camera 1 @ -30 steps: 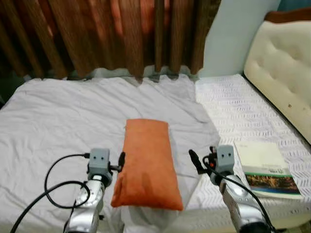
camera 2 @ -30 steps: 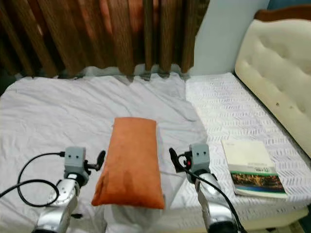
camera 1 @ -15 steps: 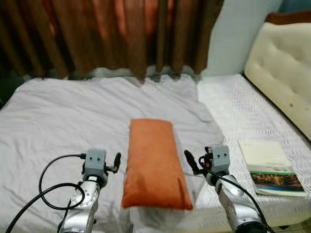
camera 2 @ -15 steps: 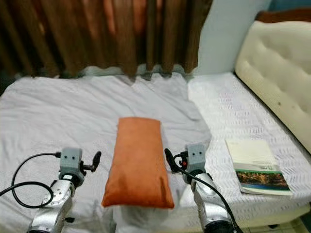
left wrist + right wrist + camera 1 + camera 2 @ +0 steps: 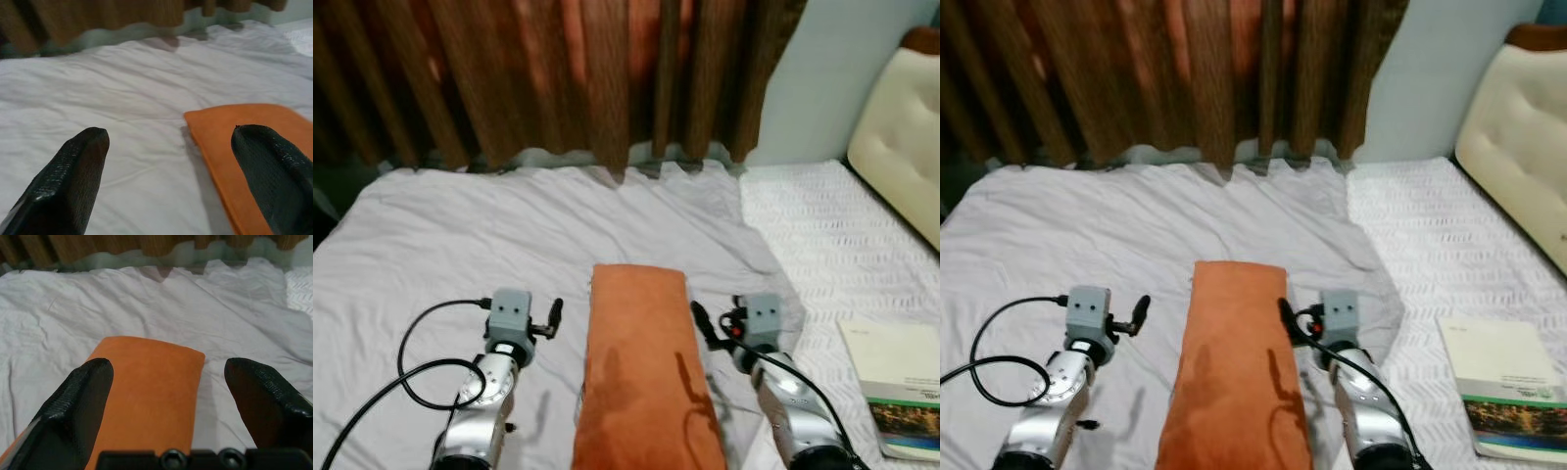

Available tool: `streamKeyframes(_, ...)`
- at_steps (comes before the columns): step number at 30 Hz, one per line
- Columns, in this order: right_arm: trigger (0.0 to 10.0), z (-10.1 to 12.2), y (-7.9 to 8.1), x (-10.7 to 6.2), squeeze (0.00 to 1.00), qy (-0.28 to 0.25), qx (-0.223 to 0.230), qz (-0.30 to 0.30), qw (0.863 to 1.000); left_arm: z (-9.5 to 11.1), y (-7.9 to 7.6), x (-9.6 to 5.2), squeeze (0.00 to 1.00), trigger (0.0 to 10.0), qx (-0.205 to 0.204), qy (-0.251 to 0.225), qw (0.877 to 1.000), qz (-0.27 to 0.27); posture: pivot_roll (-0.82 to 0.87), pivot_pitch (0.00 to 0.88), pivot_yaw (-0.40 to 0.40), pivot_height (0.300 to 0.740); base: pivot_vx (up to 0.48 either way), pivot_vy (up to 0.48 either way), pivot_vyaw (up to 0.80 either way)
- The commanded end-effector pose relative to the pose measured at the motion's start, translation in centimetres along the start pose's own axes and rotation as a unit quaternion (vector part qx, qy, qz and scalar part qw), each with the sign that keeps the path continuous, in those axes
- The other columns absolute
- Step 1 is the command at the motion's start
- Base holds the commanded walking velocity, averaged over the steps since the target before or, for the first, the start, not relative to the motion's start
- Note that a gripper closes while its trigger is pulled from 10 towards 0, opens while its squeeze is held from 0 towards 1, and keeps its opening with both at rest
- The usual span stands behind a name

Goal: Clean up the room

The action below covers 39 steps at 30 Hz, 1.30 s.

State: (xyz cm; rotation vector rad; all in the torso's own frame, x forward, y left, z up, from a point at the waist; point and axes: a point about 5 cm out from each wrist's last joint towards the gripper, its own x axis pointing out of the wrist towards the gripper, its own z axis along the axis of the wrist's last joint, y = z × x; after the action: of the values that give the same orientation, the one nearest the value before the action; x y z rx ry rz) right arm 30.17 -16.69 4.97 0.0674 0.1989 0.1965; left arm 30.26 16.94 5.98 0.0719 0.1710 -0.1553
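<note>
Both grippers hover low over the bed with an orange pillow point(image 5: 646, 377) lying lengthwise between them. Left gripper point(image 5: 554, 315) sits just beside the pillow's left edge, and its wrist view shows the two black fingers point(image 5: 73, 181) spread wide apart with nothing between them but the grey sheet point(image 5: 460, 235) and the pillow's corner off to one side. Right gripper point(image 5: 701, 323) is close against the pillow's right edge, its dark shadow falling on the orange cloth; its fingers point(image 5: 78, 404) also stand wide apart and empty, with the pillow's far end lying under one of them. Ahead of both grippers the crumpled grey sheet runs up to brown curtains point(image 5: 558, 78) along the wall. To the right of the right gripper, well apart from it, a book point(image 5: 899, 387) with a pale cover rests on the white patterned bedspread point(image 5: 832, 235), and a cream padded headboard point(image 5: 901, 137) rises beyond that.
</note>
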Motion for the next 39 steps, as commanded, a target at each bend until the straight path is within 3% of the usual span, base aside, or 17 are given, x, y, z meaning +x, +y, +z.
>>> streamKeyframes(1, 10.0, 0.1, -1.3, -0.1, 0.0, 0.002, 0.014, -0.028, 1.0, -0.6, -0.6, 0.3, 0.0, 10.0, -0.016, 0.023, 0.999, -0.02, -0.01, 0.01, 0.026, 0.74, 0.0, 0.0, 0.0)
streamKeyframes(5, 10.0, -0.1, -3.3, 0.5, 0.0, 0.022, 0.059, -0.087, 0.994, -0.8, -0.9, 2.3, 0.0, 10.0, -0.082, 0.08, 0.991, -0.072, 0.0, 0.092, 0.046, 0.74, 0.0, 0.0, 0.0)
streamKeyframes(8, 10.0, -0.5, -4.2, 0.5, 0.0, 0.035, 0.096, -0.112, 0.988, -0.8, -0.4, 2.8, 0.0, 10.0, -0.133, 0.104, 0.984, -0.062, 0.0, 0.135, 0.057, 0.74, 0.0, 0.0, 0.0)
streamKeyframes(12, 10.0, -1.2, -6.0, -0.1, 0.0, 0.047, 0.167, -0.152, 0.973, -0.1, -0.4, 3.5, 0.0, 10.0, -0.22, 0.117, 0.966, -0.074, 0.01, 0.278, 0.078, 0.74, 0.0, 0.0, 0.0)
streamKeyframes(15, 10.0, -1.4, -6.6, -0.4, 0.0, 0.046, 0.184, -0.166, 0.968, 0.3, -0.7, 3.8, 0.0, 10.0, -0.251, 0.122, 0.956, -0.091, 0.01, 0.337, 0.086, 0.74, 0.0, 0.0, 0.0)
streamKeyframes(19, 10.0, -1.8, -6.7, -0.7, 0.0, 0.042, 0.202, -0.177, 0.962, 0.3, -0.7, 4.1, 0.0, 10.0, -0.265, 0.13, 0.951, -0.09, 0.01, 0.478, 0.118, 0.74, 0.0, 0.0, 0.0)
streamKeyframes(24, 10.0, -1.0, -6.3, 0.0, 0.0, 0.026, 0.194, -0.174, 0.965, 1.6, -0.4, 4.8, 0.0, 10.0, -0.245, 0.105, 0.96, -0.085, -0.01, 0.543, 0.131, 0.74, 0.0, 0.0, 0.0)
streamKeyframes(27, 10.0, 0.2, -6.2, 0.6, 0.0, 0.001, 0.197, -0.176, 0.965, 3.4, -0.2, 5.5, 0.0, 10.0, -0.241, 0.064, 0.964, -0.094, -0.01, 0.577, 0.137, 0.74, 0.0, 0.0, 0.0)
streamKeyframes(31, 10.0, 1.0, -6.7, 0.7, 0.0, -0.017, 0.2, -0.186, 0.962, 5.0, -0.5, 6.1, 0.0, 10.0, -0.239, 0.041, 0.964, -0.11, -0.03, 0.595, 0.132, 0.74, 0.0, 0.0, 0.0)
streamKeyframes(34, 10.0, 2.0, -6.9, 0.5, 0.0, -0.045, 0.195, -0.18, 0.963, 7.1, -0.9, 6.6, 0.0, 10.0, -0.208, 0.004, 0.969, -0.135, -0.05, 0.581, 0.128, 0.74, 0.0, 0.0, 0.0)
streamKeyframes(39, 10.0, 2.8, -6.7, -0.3, 0.0, -0.073, 0.178, -0.164, 0.967, 9.1, -1.4, 6.6, 0.0, 10.0, -0.215, -0.036, 0.96, -0.174, -0.04, 0.554, 0.129, 0.74, 0.0, 0.0, 0.0)
